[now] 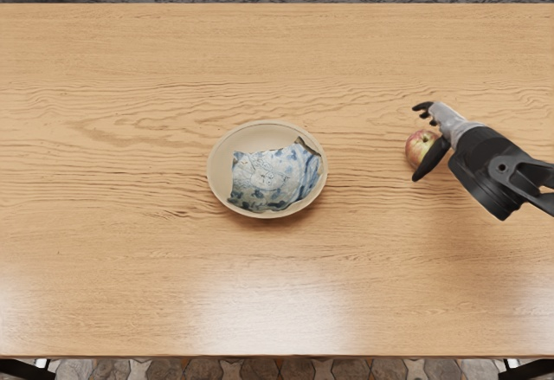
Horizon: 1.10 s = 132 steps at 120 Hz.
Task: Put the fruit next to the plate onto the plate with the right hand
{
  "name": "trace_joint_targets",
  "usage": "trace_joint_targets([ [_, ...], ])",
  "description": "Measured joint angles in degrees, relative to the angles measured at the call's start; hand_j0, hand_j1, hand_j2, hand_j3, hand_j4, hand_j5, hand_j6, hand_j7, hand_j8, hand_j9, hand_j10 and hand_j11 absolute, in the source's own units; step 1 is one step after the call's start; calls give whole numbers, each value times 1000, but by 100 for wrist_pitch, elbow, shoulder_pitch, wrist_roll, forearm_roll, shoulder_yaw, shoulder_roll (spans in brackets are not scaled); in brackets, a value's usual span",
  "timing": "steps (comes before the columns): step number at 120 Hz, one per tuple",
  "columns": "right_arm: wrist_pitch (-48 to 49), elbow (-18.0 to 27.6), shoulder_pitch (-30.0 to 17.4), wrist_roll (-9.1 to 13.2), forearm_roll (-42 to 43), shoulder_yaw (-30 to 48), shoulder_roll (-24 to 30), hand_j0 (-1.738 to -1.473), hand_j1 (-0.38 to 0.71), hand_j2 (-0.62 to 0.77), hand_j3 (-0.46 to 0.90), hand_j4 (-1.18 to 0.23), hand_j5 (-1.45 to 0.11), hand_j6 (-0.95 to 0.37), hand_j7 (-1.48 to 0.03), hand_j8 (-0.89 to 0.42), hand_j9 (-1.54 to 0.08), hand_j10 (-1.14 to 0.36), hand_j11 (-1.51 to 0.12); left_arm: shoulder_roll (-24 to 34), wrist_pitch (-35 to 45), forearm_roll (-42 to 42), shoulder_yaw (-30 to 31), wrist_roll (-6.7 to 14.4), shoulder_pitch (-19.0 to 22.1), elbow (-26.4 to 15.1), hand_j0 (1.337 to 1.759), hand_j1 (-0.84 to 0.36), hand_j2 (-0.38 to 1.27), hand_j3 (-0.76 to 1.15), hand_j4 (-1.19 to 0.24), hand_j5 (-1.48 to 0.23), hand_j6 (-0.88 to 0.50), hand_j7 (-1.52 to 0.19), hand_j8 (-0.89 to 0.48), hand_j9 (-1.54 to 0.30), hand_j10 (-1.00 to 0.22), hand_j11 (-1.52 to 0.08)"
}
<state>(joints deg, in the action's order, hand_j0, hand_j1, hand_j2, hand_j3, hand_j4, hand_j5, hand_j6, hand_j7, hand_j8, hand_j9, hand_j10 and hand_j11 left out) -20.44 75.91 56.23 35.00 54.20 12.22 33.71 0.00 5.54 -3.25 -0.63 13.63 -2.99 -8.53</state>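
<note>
A small red-yellow apple (419, 147) lies on the wooden table, right of the plate. The plate (220, 157) is round, beige-rimmed, with a blue-and-white pattern inside, and sits near the table's middle. My right hand (428, 138) comes in from the right edge and is up against the apple's right side. Its dark fingers (430, 159) reach around the fruit above and below but do not look closed on it. The apple rests on the table. My left arm does not show.
The wooden table (130, 250) fills the view, with its far edge at the top and its near edge at the bottom. A bare stretch of wood lies between the apple and the plate.
</note>
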Motion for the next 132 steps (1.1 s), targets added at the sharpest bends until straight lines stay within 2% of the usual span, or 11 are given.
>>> trace_joint_targets([
  [74, 526, -173, -6, 0, -61, 76, 101, -1658, 129, -73, 0, -413, -518, -394, -525, -386, -522, -411, -521, 0, 0, 0, 0, 0, 0, 0, 1658, 345, 1, 0, -4, -5, -5, -5, -4, -5, -4, -5],
  [109, 533, -176, -5, 15, -111, 83, 61, -1651, 144, -85, -2, -534, -583, -337, -629, -321, -613, -497, -609, 0, 0, 0, -1, 0, 0, 0, 1658, 345, 1, 0, -4, -5, -5, -5, -5, -5, -4, -5],
  [121, 543, -174, 7, 17, -169, 82, 56, -1649, 149, -87, -1, -516, -618, -316, -663, -293, -650, -473, -649, 0, 0, 0, -1, 0, 0, 0, 1658, 345, 1, 0, -4, -5, -5, -5, -5, -5, -4, -5],
  [132, 583, -167, 34, 11, -263, 90, 65, -1650, 152, -28, 0, -525, -654, -329, -682, -293, -678, -479, -674, 0, 0, 0, -1, -1, 0, 0, 1658, 345, 1, 0, -4, -5, -5, -5, -5, -5, -4, -5],
])
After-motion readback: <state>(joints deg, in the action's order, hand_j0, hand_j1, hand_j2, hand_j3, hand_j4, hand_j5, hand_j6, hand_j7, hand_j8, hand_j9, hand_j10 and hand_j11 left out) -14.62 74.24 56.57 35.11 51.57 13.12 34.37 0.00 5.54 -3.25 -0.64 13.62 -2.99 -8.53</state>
